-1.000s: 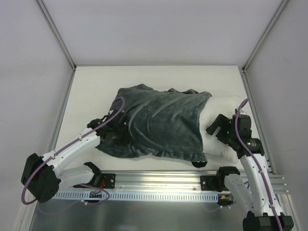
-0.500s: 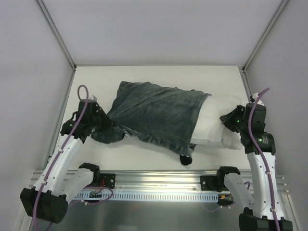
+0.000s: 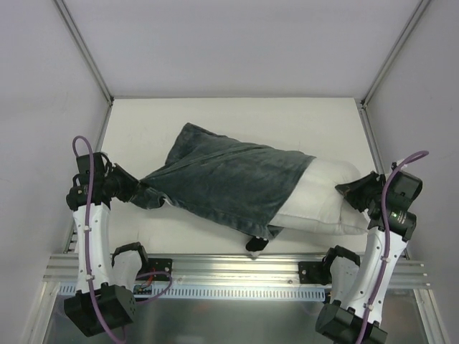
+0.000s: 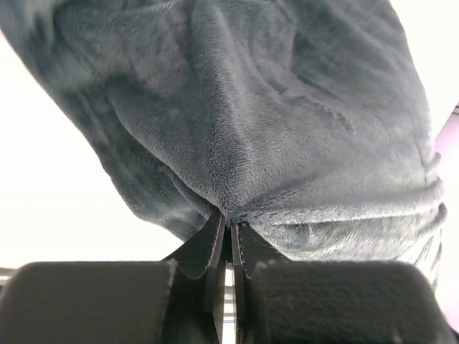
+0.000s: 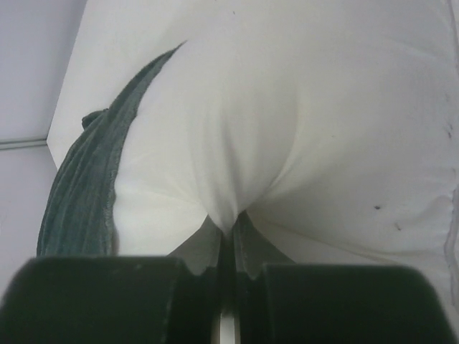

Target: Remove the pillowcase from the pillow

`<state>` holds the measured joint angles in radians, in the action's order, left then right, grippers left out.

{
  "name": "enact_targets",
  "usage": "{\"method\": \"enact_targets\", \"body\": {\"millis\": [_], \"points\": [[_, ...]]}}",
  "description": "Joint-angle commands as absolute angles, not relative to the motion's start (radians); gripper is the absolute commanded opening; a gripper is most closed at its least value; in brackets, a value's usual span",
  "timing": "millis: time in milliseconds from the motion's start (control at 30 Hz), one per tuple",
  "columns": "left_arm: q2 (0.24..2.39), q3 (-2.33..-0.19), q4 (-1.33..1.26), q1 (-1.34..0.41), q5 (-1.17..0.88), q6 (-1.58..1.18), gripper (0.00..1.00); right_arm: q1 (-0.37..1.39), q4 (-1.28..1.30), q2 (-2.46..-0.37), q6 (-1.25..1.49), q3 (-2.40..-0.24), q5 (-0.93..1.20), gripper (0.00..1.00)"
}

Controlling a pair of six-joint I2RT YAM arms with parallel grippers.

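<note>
The dark grey plush pillowcase (image 3: 222, 183) lies stretched across the white table, covering the left part of the white pillow (image 3: 323, 201), whose right end sticks out bare. My left gripper (image 3: 133, 191) is at the far left, shut on the pillowcase's closed end; in the left wrist view the fabric (image 4: 237, 129) bunches into the pinched jaws of the gripper (image 4: 231, 226). My right gripper (image 3: 351, 190) is at the far right, shut on the pillow's bare end; the right wrist view shows white pillow cloth (image 5: 287, 122) puckered between the closed fingers of the gripper (image 5: 231, 231), with the pillowcase's open hem (image 5: 86, 179) to the left.
A metal rail (image 3: 237, 269) runs along the table's near edge, just below the pillow. A small black piece (image 3: 254, 244) pokes out under the pillowcase hem. Grey walls (image 3: 43, 107) enclose the table on the left, back and right.
Both grippers closed and pulled apart: the left drew the pillowcase end leftward, the right gripped the pillow and moved right. The case stretched out and more white pillow became exposed.
</note>
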<state>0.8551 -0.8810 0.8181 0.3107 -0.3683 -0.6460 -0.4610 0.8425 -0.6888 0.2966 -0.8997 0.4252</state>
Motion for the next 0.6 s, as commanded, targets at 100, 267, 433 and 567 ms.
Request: {"method": "enact_targets", "body": {"millis": [100, 267, 433, 567], "points": [[0.834, -0.874, 0.706, 0.365, -0.406, -0.560, 0.39, -0.508, 0.631, -0.687, 0.244, -0.805, 0.449, 0.11], [0.844, -0.931, 0.669, 0.296, -0.422, -0.508, 0.95, -0.471, 0.629, -0.707, 0.230, -0.882, 0.418, 0.89], [1.009, -1.086, 0.663, 0.077, -0.282, -0.520, 0.99, -0.315, 0.693, -0.781, 0.196, -1.024, 0.197, 1.00], [1.265, -1.242, 0.658, -0.093, -0.203, -0.543, 0.99, -0.161, 0.709, -0.917, 0.167, -1.071, 0.055, 0.96]]}}
